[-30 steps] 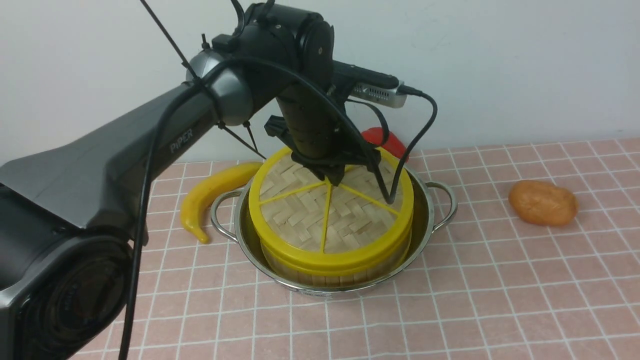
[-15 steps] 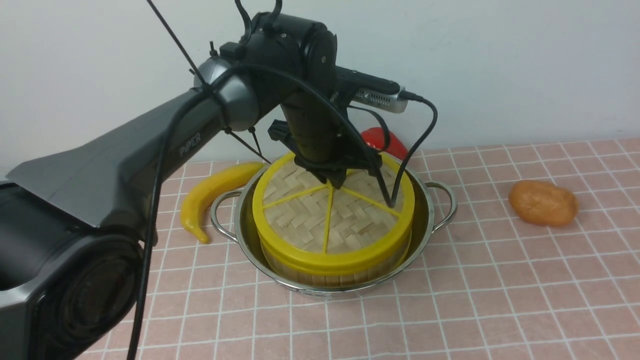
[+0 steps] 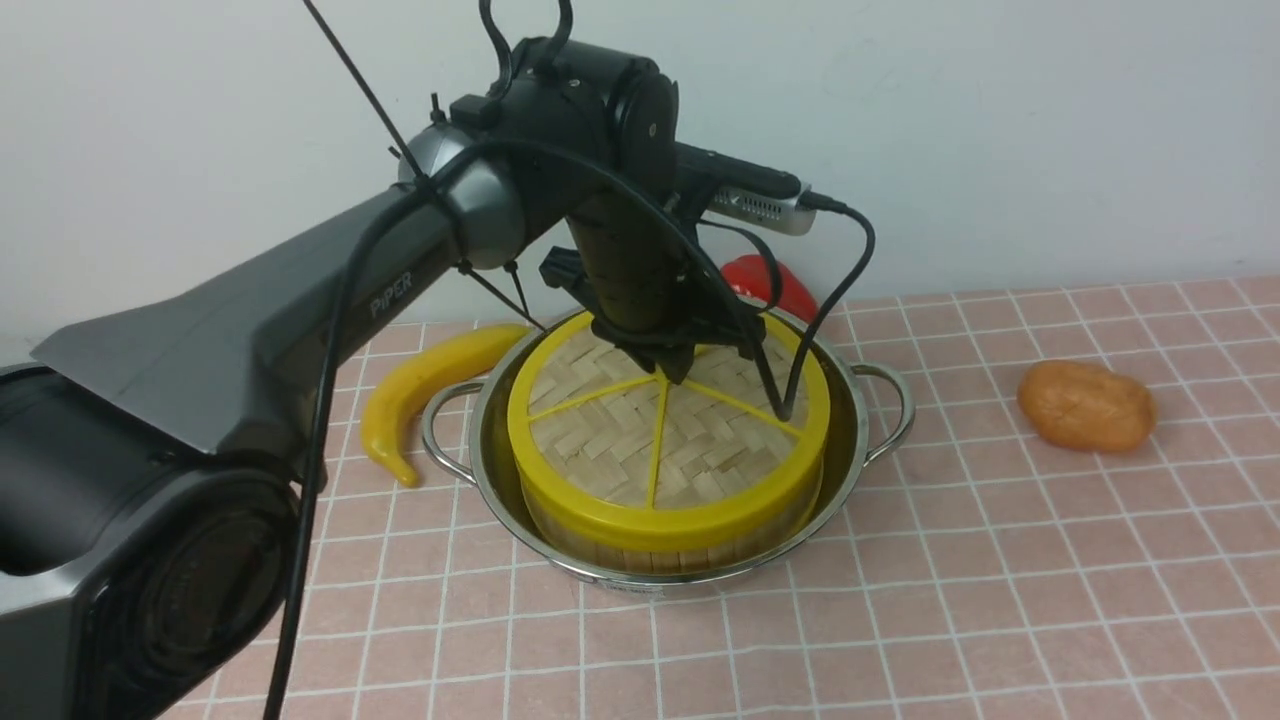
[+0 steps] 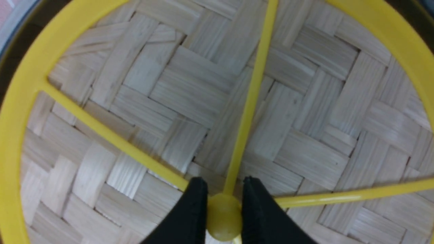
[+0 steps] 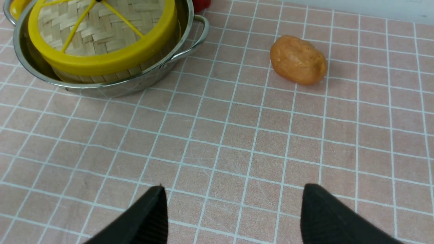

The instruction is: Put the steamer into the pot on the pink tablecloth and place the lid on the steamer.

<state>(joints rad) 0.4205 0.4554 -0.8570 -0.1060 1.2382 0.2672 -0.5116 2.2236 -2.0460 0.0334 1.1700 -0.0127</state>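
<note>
1. I am clenching my left gripper (image 3: 672, 370) on the lid (image 3: 650, 440). In the left wrist view its two black fingers (image 4: 195, 210) are pressing against either side of the yellow centre hub (image 4: 223, 218), where the spokes are meeting.
2. My left arm is reaching in from the left, with the gripper pointing down onto the middle of the lid.
3. The lid is lying flat on top of the steamer (image 3: 640, 558). Its yellow rim is covering the steamer's top, so only the upright bamboo wall is showing beneath it.
4. The steamer is standing inside the pot (image 3: 850, 425), with a dark gap showing between its wall and the steel rim.
5. The pot is resting on the pink tablecloth (image 3: 1000, 580), its two wire handles sticking out to the left and right.
6. My right gripper (image 5: 232, 189) is hanging released and grasping nothing. Its jaws are spread wide over bare cloth, apart from the pot.
7. A yellow banana (image 3: 420, 385) is lying just beside the pot's left handle.
8. A red object (image 3: 775, 285) is sitting behind the pot, partly hidden by my arm, so I cannot tell what it is.
9. An orange lump (image 3: 1086, 405) is lying well apart from the pot, on its right.
</note>
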